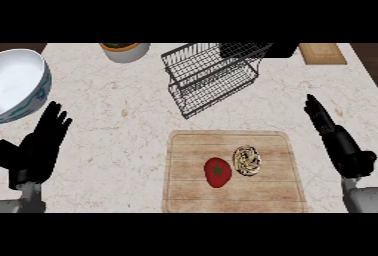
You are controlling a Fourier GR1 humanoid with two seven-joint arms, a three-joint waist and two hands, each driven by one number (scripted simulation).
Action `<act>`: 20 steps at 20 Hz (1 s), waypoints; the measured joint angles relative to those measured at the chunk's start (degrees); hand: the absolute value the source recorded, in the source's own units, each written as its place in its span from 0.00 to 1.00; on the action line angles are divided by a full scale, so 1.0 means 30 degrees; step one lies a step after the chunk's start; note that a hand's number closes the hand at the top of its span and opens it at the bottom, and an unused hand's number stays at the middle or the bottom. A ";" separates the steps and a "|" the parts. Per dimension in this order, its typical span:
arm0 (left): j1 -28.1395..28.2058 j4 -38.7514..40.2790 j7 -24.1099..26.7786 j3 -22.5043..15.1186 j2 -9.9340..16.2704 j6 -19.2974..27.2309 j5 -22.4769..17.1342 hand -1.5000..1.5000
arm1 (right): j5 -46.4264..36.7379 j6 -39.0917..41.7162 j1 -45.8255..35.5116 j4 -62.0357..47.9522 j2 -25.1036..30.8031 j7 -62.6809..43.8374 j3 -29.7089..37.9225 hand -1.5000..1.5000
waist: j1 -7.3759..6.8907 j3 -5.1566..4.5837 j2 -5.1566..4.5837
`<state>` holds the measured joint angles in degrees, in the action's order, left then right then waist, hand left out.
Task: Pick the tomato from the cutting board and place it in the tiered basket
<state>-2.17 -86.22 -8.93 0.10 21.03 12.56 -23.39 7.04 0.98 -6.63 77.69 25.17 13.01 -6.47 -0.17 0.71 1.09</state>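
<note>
A red tomato (218,172) with a dark green stem star lies on the wooden cutting board (192,150), near its middle. The black wire tiered basket (210,75) stands behind the board, toward the counter's far side. My right hand (336,137) is open to the right of the board, fingers straight and pointing away from me, apart from the tomato. At the left edge my left hand (40,142) rests open with its fingers up, well away from the board.
A beige, streaked round item (246,161) lies on the board right beside the tomato. A large white bowl (18,82) sits at the far left. A small pot with greenery (124,50) and a wooden block (322,53) stand along the back.
</note>
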 measured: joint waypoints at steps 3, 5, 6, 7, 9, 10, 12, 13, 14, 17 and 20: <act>-0.0570 -0.0363 0.0531 -0.0629 -0.0087 0.0132 0.0926 0.50 | 0.1825 0.1923 -0.1319 -0.0013 -0.0790 -0.0057 -0.0040 1.00 | -0.0159 -0.0098 -0.0218; -0.1168 -0.0782 0.1051 -0.1159 0.0018 0.0141 0.1726 0.50 | 0.3663 0.3552 -0.2392 0.0128 -0.1840 -0.0029 -0.0221 1.00 | -0.0440 -0.0087 -0.0339; -0.1490 -0.0947 0.1341 -0.1425 0.0070 0.0155 0.2155 0.50 | 0.4662 0.4427 -0.2905 0.0230 -0.2409 0.0031 -0.0324 1.00 | -0.0571 -0.0065 -0.0402; -0.1550 -0.1010 0.1421 -0.1487 0.0059 0.0145 0.2221 0.50 | 0.5866 0.4055 -0.2794 0.0128 -0.3442 0.0265 0.0300 1.00 | -0.0308 0.0143 -0.0484; -0.1984 -0.1147 0.1861 -0.2440 -0.0363 0.0394 0.3177 0.50 | 0.6528 0.4874 -0.4087 -0.1085 -0.3417 -0.0683 0.0301 0.00 | -0.0468 0.0025 -0.0570; -0.2145 -0.1203 0.1994 -0.2753 -0.0486 0.0450 0.3473 0.50 | 0.7512 0.5705 -0.4254 -0.1452 -0.3959 -0.1175 0.0074 0.00 | -0.0599 -0.0001 -0.0639; -0.2307 -0.1260 0.2201 -0.3341 -0.0774 0.0592 0.3989 0.50 | 0.9461 0.7812 -0.4469 -0.2060 -0.4683 -0.2161 -0.0447 0.00 | -0.0782 -0.0032 -0.0724; -0.2376 -0.1225 0.2309 -0.3605 -0.0959 0.0741 0.4267 0.50 | 1.0458 0.8999 -0.4618 -0.2344 -0.4786 -0.2590 -0.0551 0.00 | -0.0763 -0.0052 -0.0732; -0.2426 -0.1156 0.2375 -0.3858 -0.1189 0.0981 0.4567 0.50 | 1.1392 1.0305 -0.4699 -0.2584 -0.4711 -0.2925 -0.0610 0.00 | -0.0685 -0.0072 -0.0716; -0.2482 -0.0998 0.2569 -0.4427 -0.1736 0.1752 0.5496 0.50 | 1.3913 1.4108 -0.5302 -0.3418 -0.3560 -0.3786 -0.0223 0.00 | -0.0480 -0.0130 -0.0624; -0.2478 -0.1131 0.2355 -0.4822 -0.2053 0.2126 0.5993 0.50 | 1.5083 1.7220 -0.6359 -0.4407 -0.1515 -0.4312 0.0555 0.00 | -0.0389 -0.0165 -0.0553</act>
<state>-9.60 -89.61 -1.86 -14.36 14.87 18.94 -5.41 52.29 52.64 -25.70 64.47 20.62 0.08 -4.80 -1.34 0.22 -0.57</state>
